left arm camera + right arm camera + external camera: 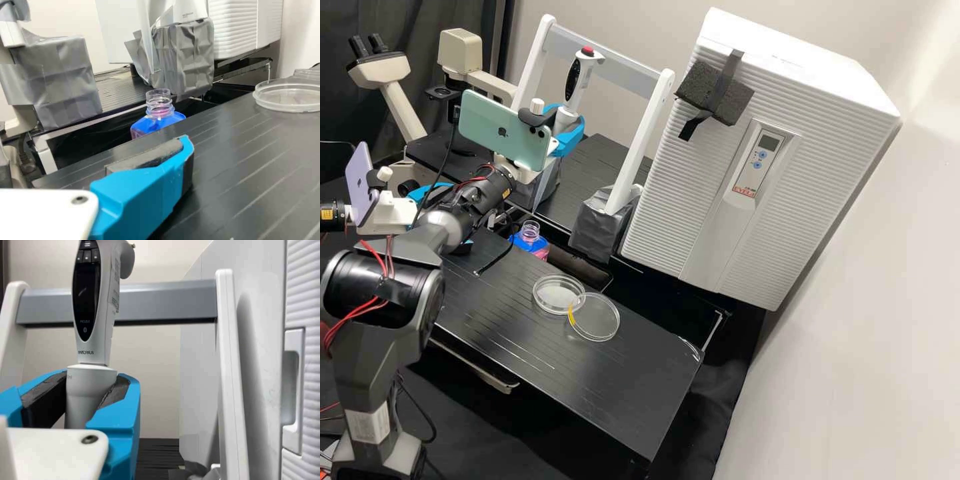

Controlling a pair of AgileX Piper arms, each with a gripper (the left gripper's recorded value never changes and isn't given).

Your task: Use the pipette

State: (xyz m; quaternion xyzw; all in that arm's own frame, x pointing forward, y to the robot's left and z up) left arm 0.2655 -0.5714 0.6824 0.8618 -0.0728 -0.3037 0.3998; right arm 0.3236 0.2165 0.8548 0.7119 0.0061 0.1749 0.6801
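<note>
A white electronic pipette [579,75] with a red top button stands upright at the back left, in front of the white frame. My right gripper [565,130] is shut on its lower body; the wrist view shows the pipette [95,315] between the blue fingers of the right gripper [82,395]. An open bottle of pink liquid [532,239] stands behind the black bench's far edge. My left gripper [427,193] sits low over the bench's left part, open and holding nothing, one blue finger [150,185] pointing toward the bottle [159,117]. Two clear petri dish halves [558,293] [594,317] lie mid-bench.
A big white ribbed appliance [753,153] fills the right rear. The white frame's posts stand in grey taped blocks [603,223] [182,55] close behind the bottle. A microscope [387,80] is at the far left. A petri dish [292,95] lies beyond the left finger.
</note>
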